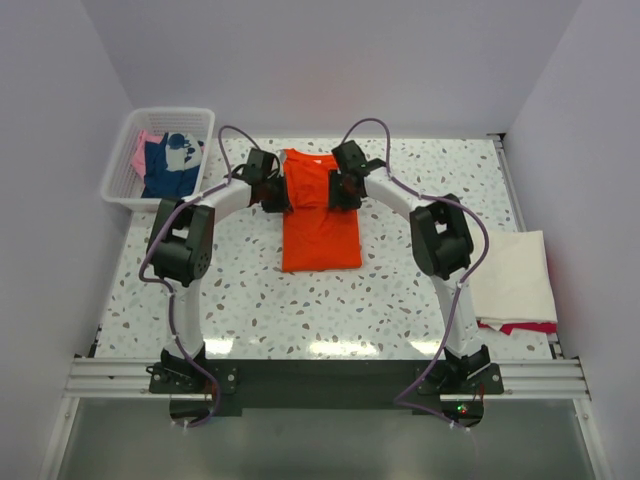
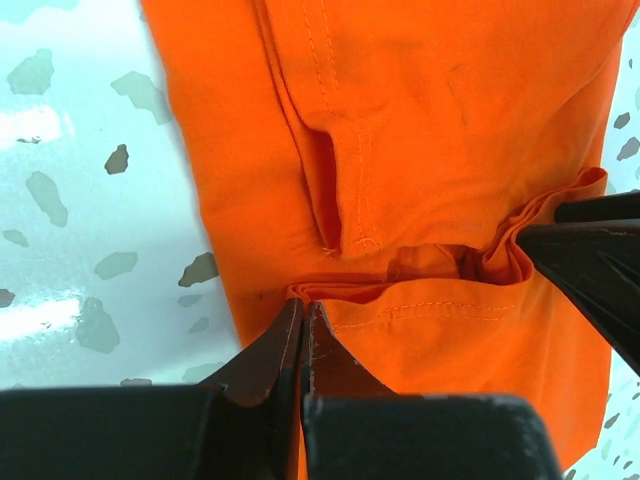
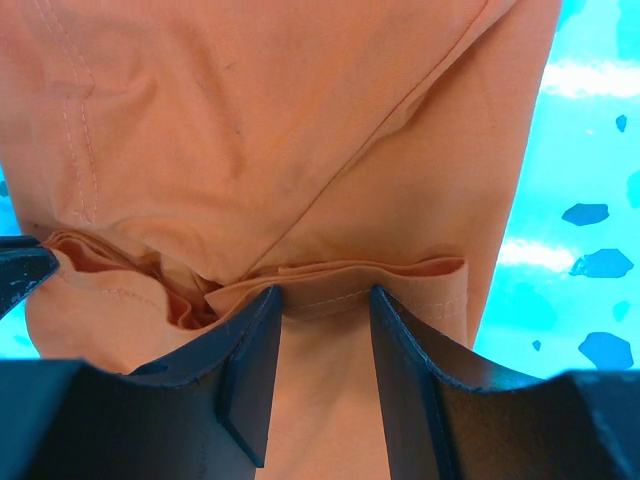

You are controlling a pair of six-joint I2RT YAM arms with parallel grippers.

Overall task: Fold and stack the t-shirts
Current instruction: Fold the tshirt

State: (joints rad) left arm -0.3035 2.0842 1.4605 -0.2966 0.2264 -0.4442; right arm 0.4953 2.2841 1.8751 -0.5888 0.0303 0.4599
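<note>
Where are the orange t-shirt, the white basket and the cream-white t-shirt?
orange t-shirt (image 1: 320, 240): top view, its flat lower half.
white basket (image 1: 121, 160): top view, its left wall.
cream-white t-shirt (image 1: 512, 278): top view, middle of the folded cloth.

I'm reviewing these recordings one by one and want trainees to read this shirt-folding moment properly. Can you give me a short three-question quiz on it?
1. True or false: the left gripper is shut on the orange shirt.
2. Where does the basket stand? A: far left. B: far right. C: between the arm bases.
3. What colour is the top shirt of the folded pile on the right?

Key: 1 true; 2 A; 3 cream-white.
</note>
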